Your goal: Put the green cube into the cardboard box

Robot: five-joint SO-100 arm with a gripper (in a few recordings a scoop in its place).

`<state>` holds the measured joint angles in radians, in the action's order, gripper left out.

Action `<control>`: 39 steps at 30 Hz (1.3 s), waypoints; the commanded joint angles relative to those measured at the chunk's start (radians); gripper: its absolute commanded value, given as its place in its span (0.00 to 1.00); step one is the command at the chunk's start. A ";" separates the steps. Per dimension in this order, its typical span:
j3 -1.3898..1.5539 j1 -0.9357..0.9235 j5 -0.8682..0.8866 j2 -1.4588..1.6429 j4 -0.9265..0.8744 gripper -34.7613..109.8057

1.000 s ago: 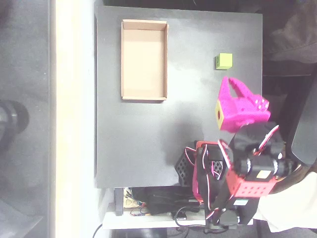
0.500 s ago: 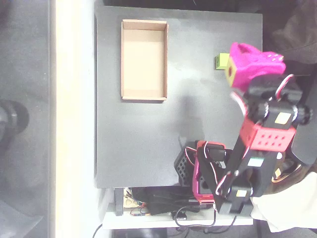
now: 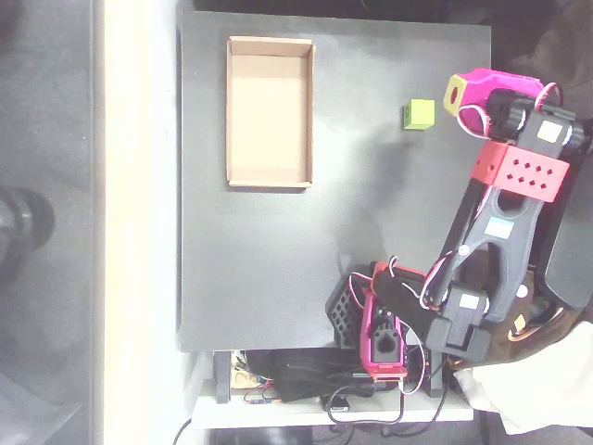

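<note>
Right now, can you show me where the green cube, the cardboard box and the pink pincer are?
green cube (image 3: 420, 114), overhead view, on its top face.
cardboard box (image 3: 269, 107), overhead view, on its bare floor.
pincer (image 3: 458, 92), overhead view, on its yellow-patched tip, right of the cube.

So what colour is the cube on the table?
Lime green cube, clearest in the overhead view.

The green cube (image 3: 419, 114) is lime yellow-green on a matte black table (image 3: 259, 269). The cardboard box (image 3: 270, 111) is plain tan, with a paler floor. The gripper (image 3: 463, 90) is magenta with a yellow patch, apparently dark-dotted, on a red-and-black arm (image 3: 505, 204).
</note>
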<state>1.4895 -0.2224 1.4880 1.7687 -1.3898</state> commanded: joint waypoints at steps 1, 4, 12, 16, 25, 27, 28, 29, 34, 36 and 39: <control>-0.031 -0.008 0.005 -0.012 0.014 0.37; -0.031 -0.003 0.005 -0.058 0.017 0.42; -0.031 0.006 0.005 -0.201 0.018 0.44; -0.031 0.008 0.005 -0.245 0.018 0.43; -0.020 0.086 0.005 -0.318 0.018 0.44; -0.015 0.104 0.005 -0.318 0.018 0.44; -0.015 0.110 0.005 -0.319 0.018 0.44; -0.014 0.117 0.005 -0.324 0.018 0.44; -0.017 0.109 0.006 -0.373 0.018 0.44; -0.023 0.106 0.006 -0.394 0.018 0.44; -0.028 0.101 0.006 -0.407 0.018 0.44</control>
<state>1.4818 -0.1058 1.4880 1.3514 -1.3714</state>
